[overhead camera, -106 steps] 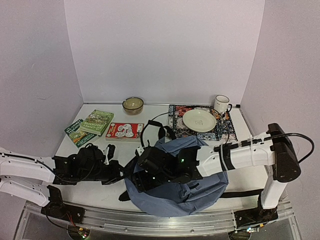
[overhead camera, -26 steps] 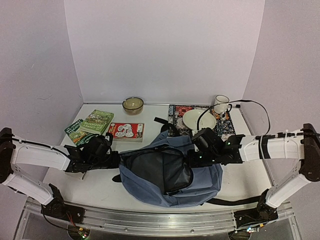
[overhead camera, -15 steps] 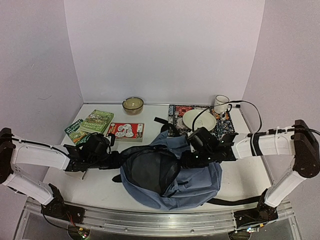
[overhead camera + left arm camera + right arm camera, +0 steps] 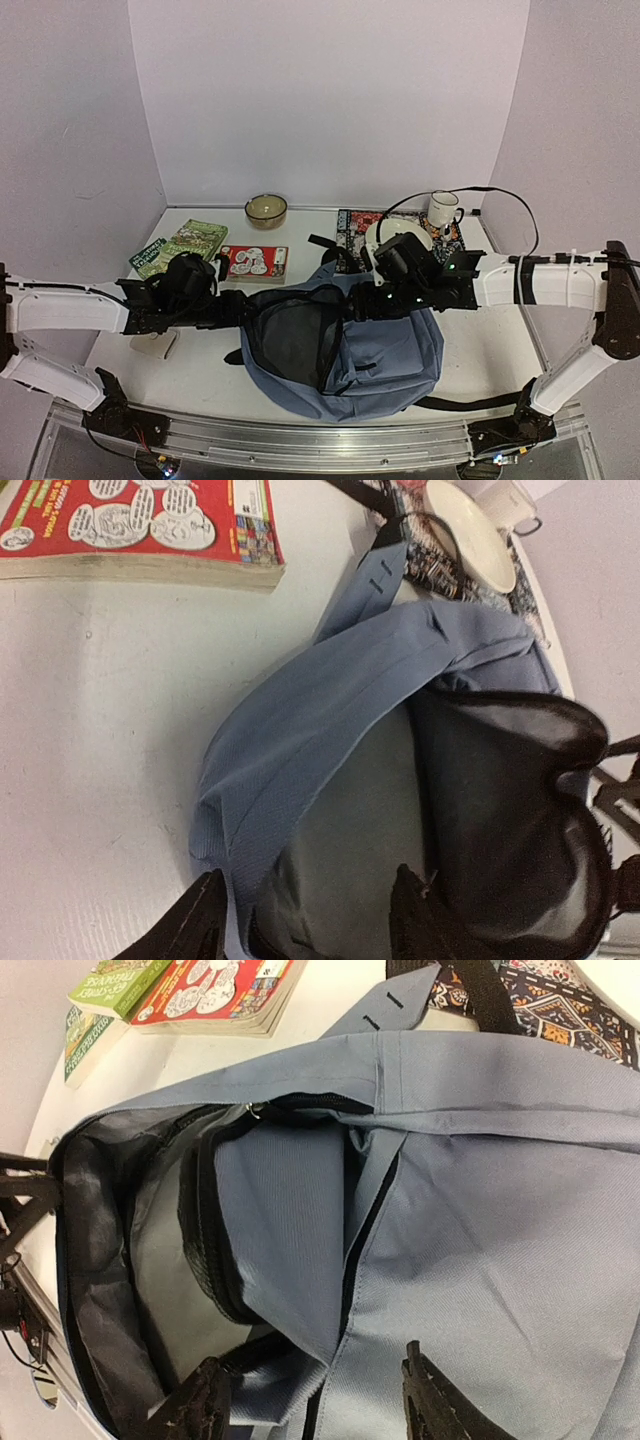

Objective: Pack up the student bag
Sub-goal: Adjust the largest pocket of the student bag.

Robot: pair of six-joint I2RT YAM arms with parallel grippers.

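1. Pale lilac walls point(image 4: 320, 100) close off the white worktop point(image 4: 190, 375) at the back and on both sides. A metal rail point(image 4: 320, 445) runs along its near edge.
2. At the back edge, left of centre, we see an olive bowl point(image 4: 266, 209).
3. Toward the back left corner lie two overlapping green books point(image 4: 195, 240), with a red book point(image 4: 250, 262) just to their right.
4. At the back right we find a patterned mat point(image 4: 352, 222). It carries a cream plate point(image 4: 470, 530), largely hidden by the right arm in the top view, and a white mug point(image 4: 443, 208) stands at its far right corner.
5. The student bag point(image 4: 385, 350) lies mid-worktop toward the near edge, between the two arms. Its main compartment gapes leftward and shows dark lining, and a black strap point(image 4: 455, 403) trails toward the near right corner.
6. The left gripper point(image 4: 228, 306) sits at the bag's left rim, its fingers spread with the fabric edge between them. We cannot tell whether they touch it.
7. The right gripper point(image 4: 368, 303) is at the right edge of the bag's open compartment, its jaws likewise spread over blue-grey fabric and pinching nothing.
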